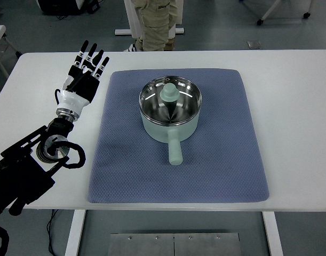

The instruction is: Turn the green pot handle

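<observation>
A pale green pot with a shiny steel inside stands on a blue-grey mat in the middle of the table. Its green handle points toward the table's near edge. A green knob sits on top of the pot's clear lid. My left hand is flat over the table left of the mat, fingers spread and pointing away, holding nothing. It is well apart from the pot. The right arm is out of view.
The white table carries the mat. A person's legs stand beyond the far edge. My left arm crosses the table's near left corner.
</observation>
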Controlling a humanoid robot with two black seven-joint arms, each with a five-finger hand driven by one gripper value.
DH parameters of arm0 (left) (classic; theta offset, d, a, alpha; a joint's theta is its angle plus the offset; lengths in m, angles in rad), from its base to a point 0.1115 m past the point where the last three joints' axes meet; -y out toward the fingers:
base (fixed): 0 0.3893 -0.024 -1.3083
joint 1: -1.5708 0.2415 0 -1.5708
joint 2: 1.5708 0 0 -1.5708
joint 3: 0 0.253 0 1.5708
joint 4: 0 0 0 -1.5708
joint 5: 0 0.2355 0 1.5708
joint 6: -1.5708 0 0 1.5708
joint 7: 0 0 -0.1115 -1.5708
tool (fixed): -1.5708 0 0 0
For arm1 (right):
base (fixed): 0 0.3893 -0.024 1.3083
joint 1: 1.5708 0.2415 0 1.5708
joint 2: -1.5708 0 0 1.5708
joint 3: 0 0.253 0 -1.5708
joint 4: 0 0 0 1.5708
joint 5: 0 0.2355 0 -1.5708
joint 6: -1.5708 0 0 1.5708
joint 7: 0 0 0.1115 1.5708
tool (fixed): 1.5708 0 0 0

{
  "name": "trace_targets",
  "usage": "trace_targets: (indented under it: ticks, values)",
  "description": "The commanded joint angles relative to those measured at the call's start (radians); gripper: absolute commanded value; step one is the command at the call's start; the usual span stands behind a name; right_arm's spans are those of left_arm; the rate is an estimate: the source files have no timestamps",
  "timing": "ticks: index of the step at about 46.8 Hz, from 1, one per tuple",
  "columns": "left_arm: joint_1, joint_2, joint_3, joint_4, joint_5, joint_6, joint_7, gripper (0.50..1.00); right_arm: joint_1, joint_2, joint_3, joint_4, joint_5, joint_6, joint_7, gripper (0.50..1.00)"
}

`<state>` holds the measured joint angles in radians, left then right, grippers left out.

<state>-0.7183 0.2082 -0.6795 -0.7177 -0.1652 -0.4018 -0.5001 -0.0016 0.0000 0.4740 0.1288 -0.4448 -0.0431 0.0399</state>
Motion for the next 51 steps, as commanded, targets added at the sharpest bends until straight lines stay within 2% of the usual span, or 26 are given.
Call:
trace_targets:
  ticks: [1, 8, 13, 19, 25, 35, 42, 51]
  values:
    - [0.0, 0.0, 0.0, 0.0, 0.01, -0.02, -0.002, 1.0, 0.0, 0.0, 0.0, 0.0, 0.0, 0.0, 0.0, 1.0]
    - [0.0, 0.005, -0.003, 0.0, 0.047, -0.025, -0.005, 1.0, 0.0, 0.0, 0.0, 0.0, 0.0, 0.0, 0.0, 1.0]
    - [0.0, 0.037, -0.021, -0.002, 0.082, -0.034, -0.006, 1.0, 0.0, 0.0, 0.0, 0.0, 0.0, 0.0, 0.0, 1.0]
    - [-0.001, 0.046, -0.069, -0.017, 0.095, -0.109, -0.006, 1.0, 0.0, 0.0, 0.0, 0.0, 0.0, -0.001, 0.0, 1.0]
    - [-0.032, 0.097, -0.087, -0.037, 0.179, -0.107, -0.009, 1.0, 0.0, 0.0, 0.0, 0.0, 0.0, 0.0, 0.0, 1.0]
    - [-0.095, 0.12, -0.104, -0.04, 0.374, -0.109, -0.009, 1.0, 0.0, 0.0, 0.0, 0.0, 0.0, 0.0, 0.0, 1.0]
    - [-0.098, 0.157, -0.118, -0.127, 0.418, -0.13, -0.008, 1.0, 0.0, 0.0, 0.0, 0.0, 0.0, 0.0, 0.0, 1.0]
    - [-0.107, 0.189, -0.121, -0.246, 0.486, -0.12, -0.006, 1.0, 0.0, 0.0, 0.0, 0.0, 0.0, 0.0, 0.0, 1.0]
